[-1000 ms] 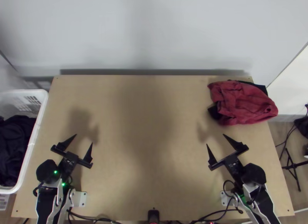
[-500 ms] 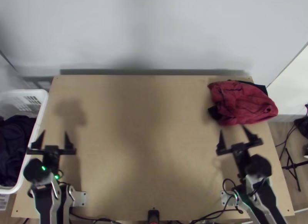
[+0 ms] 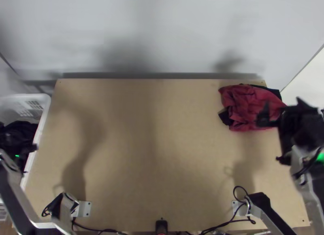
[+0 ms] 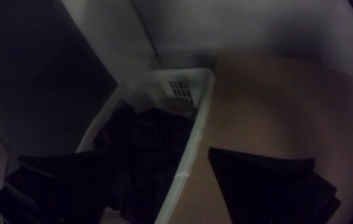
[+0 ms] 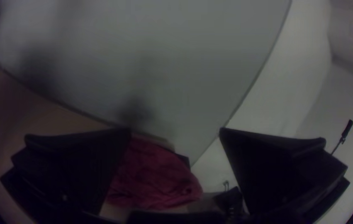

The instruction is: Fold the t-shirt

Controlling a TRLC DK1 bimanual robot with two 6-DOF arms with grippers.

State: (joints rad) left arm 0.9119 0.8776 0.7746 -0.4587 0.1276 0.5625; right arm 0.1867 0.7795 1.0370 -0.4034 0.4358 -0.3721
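So, from where I'm standing, the red cloth [image 3: 245, 109] is in the upper right of the frame, on the far corner of the light wooden table [image 3: 162, 154]. It's a rumpled, bunched-up bundle, with dark fabric [image 3: 224, 117] poking out at its left side and along its top edge. There's more dark clothing [image 3: 14, 132] heaped loose inside the white basket [image 3: 45, 103] at the left edge. Honestly can't tell which of these is meant to be the t-shirt.

The right gripper [image 3: 282, 102] is up at the right of the frame, overlapping the red bundle's right side in the top view. Its fingers [image 5: 81, 166] are spread really wide in its wrist view, with the bundle visible in the gap, farther off, and nothing pinched.

The left gripper [image 3: 31, 147] is way over at the left edge, by the basket's long side and over the dark clothes. In its own wrist view the fingers [image 4: 263, 178] are wide apart too, one over the clothes and the other on the table's side of the rim. I don't see it holding anything, but one finger blends into the dark clothes, so no idea whether it's touching them.
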